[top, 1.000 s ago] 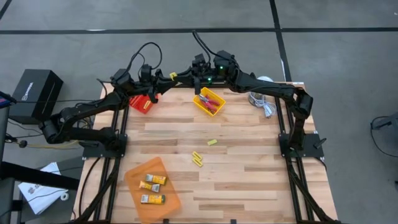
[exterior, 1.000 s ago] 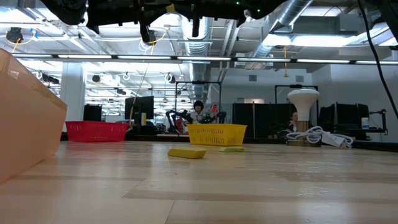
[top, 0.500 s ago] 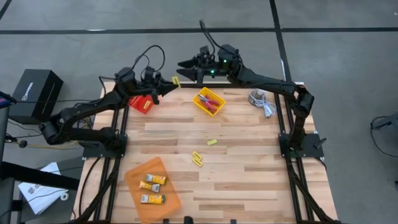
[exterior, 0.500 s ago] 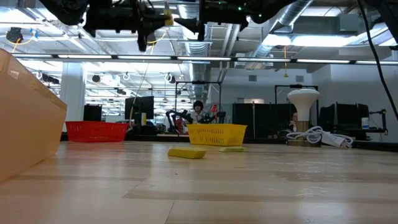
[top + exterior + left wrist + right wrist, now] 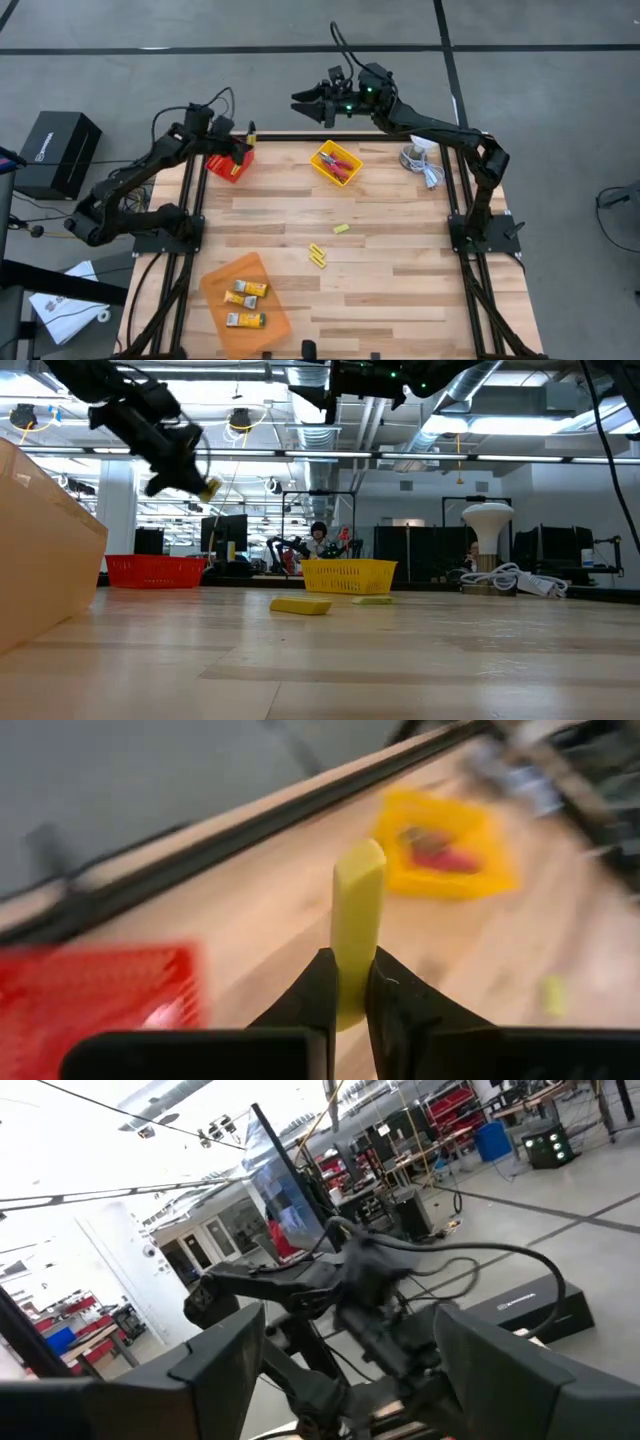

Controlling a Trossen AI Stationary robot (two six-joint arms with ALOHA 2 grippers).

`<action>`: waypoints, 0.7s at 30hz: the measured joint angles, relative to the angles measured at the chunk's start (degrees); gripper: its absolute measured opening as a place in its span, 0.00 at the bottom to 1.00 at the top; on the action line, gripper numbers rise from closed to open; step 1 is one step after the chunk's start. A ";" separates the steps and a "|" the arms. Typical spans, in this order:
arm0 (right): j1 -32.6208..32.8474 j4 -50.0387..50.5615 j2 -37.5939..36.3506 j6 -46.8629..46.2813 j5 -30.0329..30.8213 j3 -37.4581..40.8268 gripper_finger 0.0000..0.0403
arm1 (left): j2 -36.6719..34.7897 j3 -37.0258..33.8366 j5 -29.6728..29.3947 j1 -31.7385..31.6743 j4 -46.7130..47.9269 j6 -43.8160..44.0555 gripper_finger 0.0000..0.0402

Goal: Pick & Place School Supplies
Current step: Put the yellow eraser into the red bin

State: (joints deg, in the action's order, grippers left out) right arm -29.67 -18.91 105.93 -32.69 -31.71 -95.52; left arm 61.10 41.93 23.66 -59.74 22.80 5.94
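Over the table's far-left corner, the left gripper [image 5: 246, 140] is clamped on a thin yellow stick [image 5: 357, 915], held by its lower end so most of its length stands clear of the fingers. It hangs just above the red tray [image 5: 228, 165], so the carry looks aimed at dropping the stick there; release not yet made. Nearer the front on the same side, the orange tray [image 5: 283, 318] holds three yellow-and-white packs [image 5: 245, 290] lying flat. That suggests sorting by type: packs in orange, another kind in the other bins.

Mid-table, two loose yellow sticks [image 5: 317, 256] lie touching each other on the bare wood, and a further yellow piece [image 5: 342, 228] lies near them toward the back; all still to be picked. Behind these, the yellow tray [image 5: 326, 170] holds red-handled tools [image 5: 341, 165].

Beyond the back edge, high above the table, the right gripper [image 5: 303, 99] has its fingers spread wide and holds nothing, pointing toward the left arm. My judgement: it is free and placed clear of the left arm's drop. A white cable coil [image 5: 420, 163] lies by the far-right corner.
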 joint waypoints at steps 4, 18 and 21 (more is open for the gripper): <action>0.57 -0.19 0.01 -0.19 -0.01 0.01 0.70 | 0.00 -0.07 -6.95 -4.40 7.96 -3.56 0.06; 1.22 -1.67 0.02 -0.79 -1.54 0.01 0.70 | 5.50 -1.44 -14.56 -3.16 10.17 -3.03 0.06; 1.48 -1.80 0.03 -1.27 -2.07 0.02 0.70 | 7.24 -1.44 -16.63 -2.37 9.98 -3.08 0.06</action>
State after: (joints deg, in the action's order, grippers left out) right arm -28.19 -20.71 105.96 -33.96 -33.79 -95.50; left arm 68.34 40.49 7.03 -62.11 32.77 2.87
